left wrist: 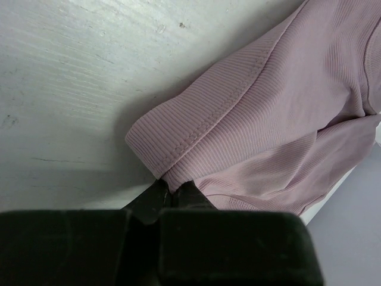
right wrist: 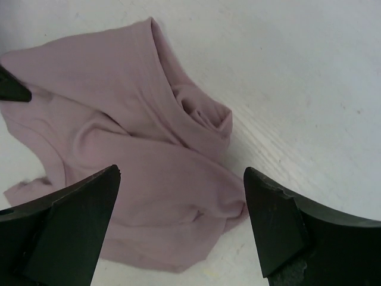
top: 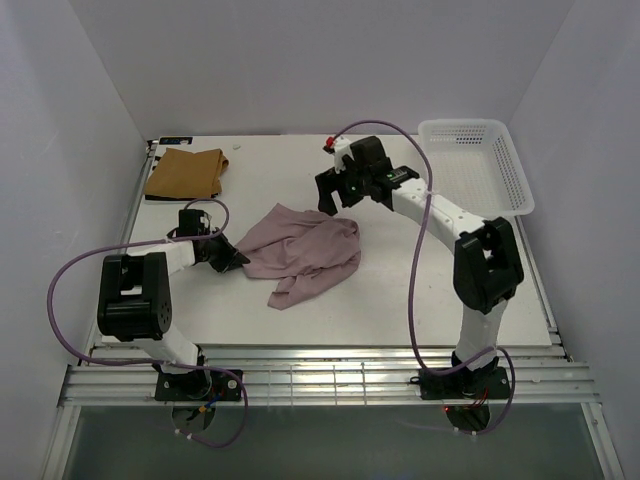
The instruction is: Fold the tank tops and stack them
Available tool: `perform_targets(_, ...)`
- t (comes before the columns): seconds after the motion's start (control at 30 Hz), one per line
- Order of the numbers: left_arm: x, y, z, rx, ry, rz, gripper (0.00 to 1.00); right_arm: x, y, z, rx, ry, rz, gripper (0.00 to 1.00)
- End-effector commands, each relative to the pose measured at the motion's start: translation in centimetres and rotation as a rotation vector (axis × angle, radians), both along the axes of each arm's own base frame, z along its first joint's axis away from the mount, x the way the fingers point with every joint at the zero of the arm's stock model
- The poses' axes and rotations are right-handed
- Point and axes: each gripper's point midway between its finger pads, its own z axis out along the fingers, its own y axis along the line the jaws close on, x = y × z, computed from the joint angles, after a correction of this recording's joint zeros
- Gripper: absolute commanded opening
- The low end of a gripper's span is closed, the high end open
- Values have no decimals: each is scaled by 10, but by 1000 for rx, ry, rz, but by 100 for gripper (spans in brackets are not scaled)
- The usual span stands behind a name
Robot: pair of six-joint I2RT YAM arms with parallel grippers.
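Two tank tops in sight: one pale pink top point(top: 305, 250), crumpled, and one tan-brown top point(top: 185, 172), folded flat. One white mesh basket point(top: 462, 128), one table point(top: 400, 305). Two arms, left arm point(top: 135, 295) and right arm point(top: 485, 265), with one two-finger gripper each: left gripper point(top: 238, 258), right gripper point(top: 335, 208).

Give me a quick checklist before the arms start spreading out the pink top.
1. Left gripper shut on the pink top hem: ok.
2. Right gripper open above the pink top: ok.
3. Pink top lying flat: not ok, crumpled.
4. Tan top folded at the far left corner, apart from the pink top: ok.
5. Basket apart from the cloth: ok.
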Motion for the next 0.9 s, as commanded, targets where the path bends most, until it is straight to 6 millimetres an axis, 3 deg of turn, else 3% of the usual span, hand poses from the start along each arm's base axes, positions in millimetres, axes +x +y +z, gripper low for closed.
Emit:
perform_targets(0.0, 0, 13, -4, 90, -12, 10, 0, 5, 29, -9, -73, -40, 157, 90)
perform_targets(0.03, 1, 13, -2, 91, -19, 7, 0, 8, 35, -28, -99, -13, 174, 90)
perform_targets(0.07, 2, 14, 1, 95, -27, 8, 0, 17, 44, -20, -105, -45, 172, 90)
perform_targets(0.13, 3, 15, 3, 102, -34, 14, 0, 28, 45, -39, -166, -35, 139, 90)
perform_targets(0.27, 8, 17, 9, 115, -54, 16, 0, 47, 50, -45, -173, -55, 88, 98)
perform_targets(0.3, 7, 18, 9, 118, -53, 16, 0, 49, 50, -49, -177, -53, 82, 95)
perform_targets(0.5, 8, 21, 7, 136, -42, 24, 0, 50, 49, -68, -203, -39, 93, 87)
perform_targets(0.73, 13, 23, 12, 144, -51, 26, 0, 45, 46, -85, -229, -6, 105, 65)
perform_targets(0.87, 16, 22, 16, 147, -65, 22, 0, 45, 47, -88, -231, 2, 114, 65)
